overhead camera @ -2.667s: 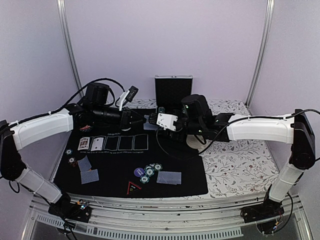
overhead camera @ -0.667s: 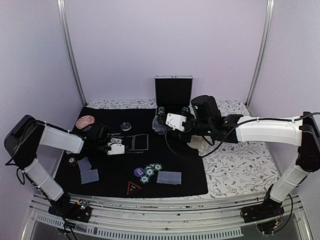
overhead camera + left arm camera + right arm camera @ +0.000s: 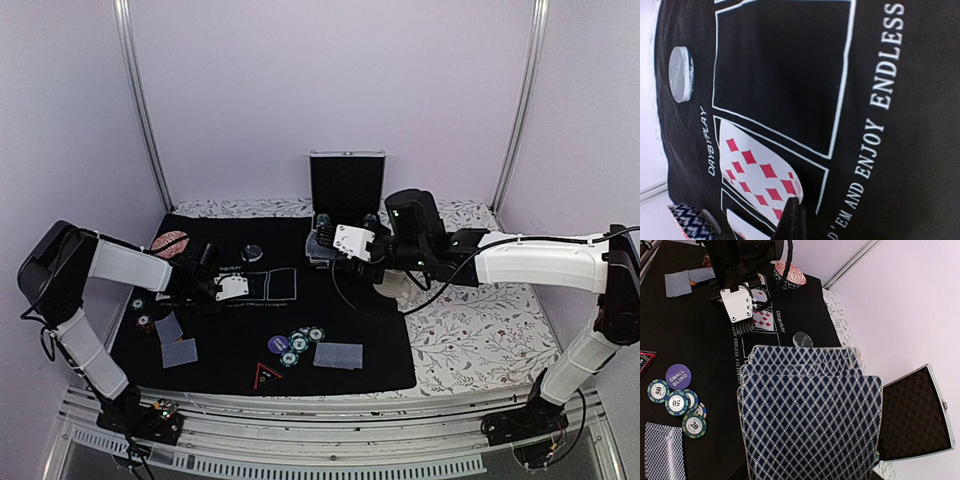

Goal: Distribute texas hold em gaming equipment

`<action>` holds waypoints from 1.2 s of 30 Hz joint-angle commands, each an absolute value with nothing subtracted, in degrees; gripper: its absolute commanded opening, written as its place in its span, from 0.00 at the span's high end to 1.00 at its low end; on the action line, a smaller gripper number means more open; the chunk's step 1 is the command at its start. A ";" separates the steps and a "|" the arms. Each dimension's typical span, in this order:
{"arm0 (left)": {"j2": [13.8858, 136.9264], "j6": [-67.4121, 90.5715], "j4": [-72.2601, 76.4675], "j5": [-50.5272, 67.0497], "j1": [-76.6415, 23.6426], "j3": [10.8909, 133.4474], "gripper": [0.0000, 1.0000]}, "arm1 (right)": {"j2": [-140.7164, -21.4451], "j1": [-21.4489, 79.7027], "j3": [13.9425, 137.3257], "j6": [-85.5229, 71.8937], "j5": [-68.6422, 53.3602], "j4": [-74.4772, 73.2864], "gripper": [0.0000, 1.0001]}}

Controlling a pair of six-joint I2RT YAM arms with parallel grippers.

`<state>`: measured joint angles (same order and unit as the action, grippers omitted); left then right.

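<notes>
Top external: the left gripper [image 3: 224,296], fingers pressed fully together, is sitting low at 9 o'clock on the black mat [image 3: 230,372]. The right gripper [image 3: 328,248] is hovering at 1 o'clock near the metal case [image 3: 347,182], and the poker chips [image 3: 300,343] are lying at 6 o'clock. Left wrist: the joined fingertips [image 3: 790,222] are touching the edge of a face-up diamonds card [image 3: 757,172] at 6 o'clock. Right wrist: the fingers, hidden and partly apart, are clamping a fanned stack of blue-backed cards [image 3: 810,415] filling 6 o'clock.
</notes>
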<state>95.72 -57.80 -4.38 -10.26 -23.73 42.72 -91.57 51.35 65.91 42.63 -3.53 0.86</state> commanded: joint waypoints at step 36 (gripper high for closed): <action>67.28 -10.24 -22.02 11.87 -49.00 45.33 0.12 | -87.19 51.20 62.66 41.23 -1.73 1.72 0.58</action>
